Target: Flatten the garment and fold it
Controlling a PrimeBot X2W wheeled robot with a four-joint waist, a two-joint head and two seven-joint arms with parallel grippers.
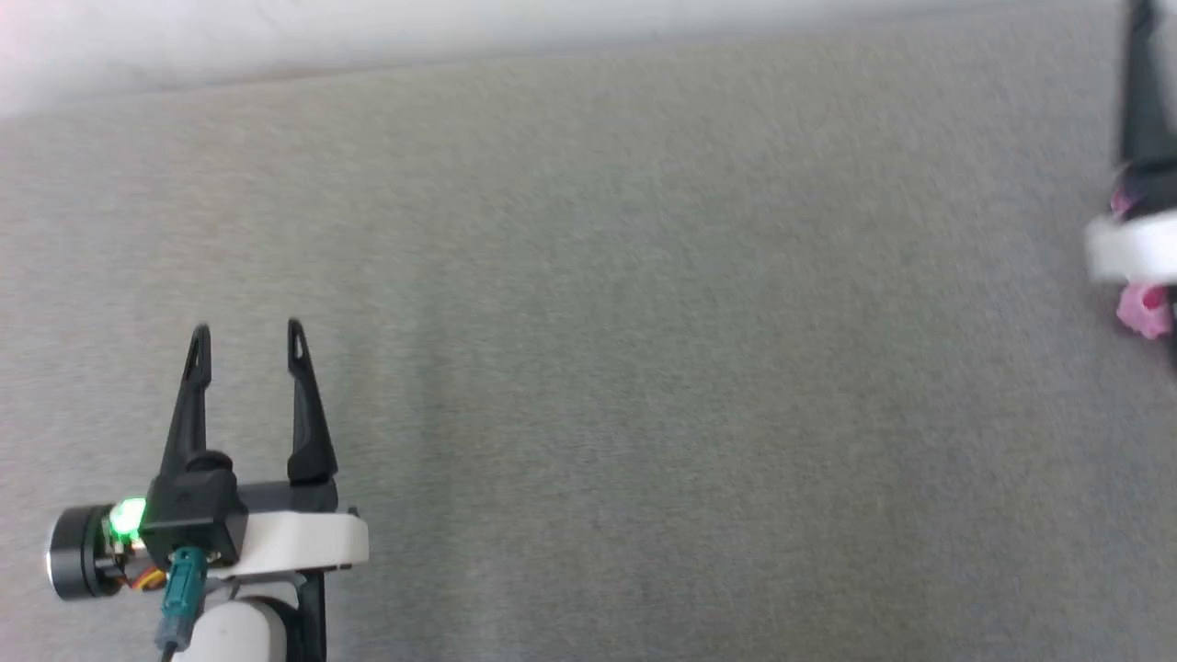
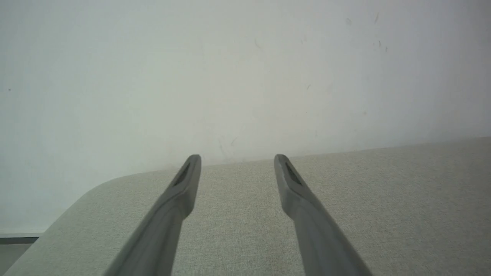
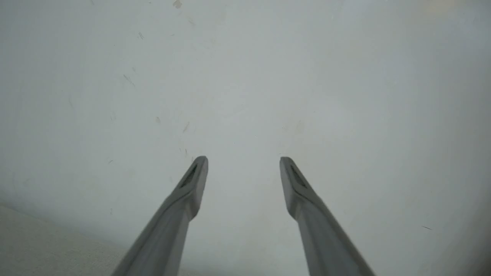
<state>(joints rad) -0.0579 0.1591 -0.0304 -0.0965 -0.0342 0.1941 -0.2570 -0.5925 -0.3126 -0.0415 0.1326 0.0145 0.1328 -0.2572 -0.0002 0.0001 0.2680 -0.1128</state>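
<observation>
At the right edge of the head view, the garment showed as a pink scrap beside your right arm's white wrist.
Your left gripper stood wide and empty at lower left over the grey pad; your right gripper gaped too, holding nothing. If the cloth was caught on that wrist, a swing could drag it off the pad.

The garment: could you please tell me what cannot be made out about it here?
Head view: pink patch at the right edge, blurred and cut by the frame; whether it is the garment is unclear.
Its folds and label: too small and blurred to tell.
</observation>
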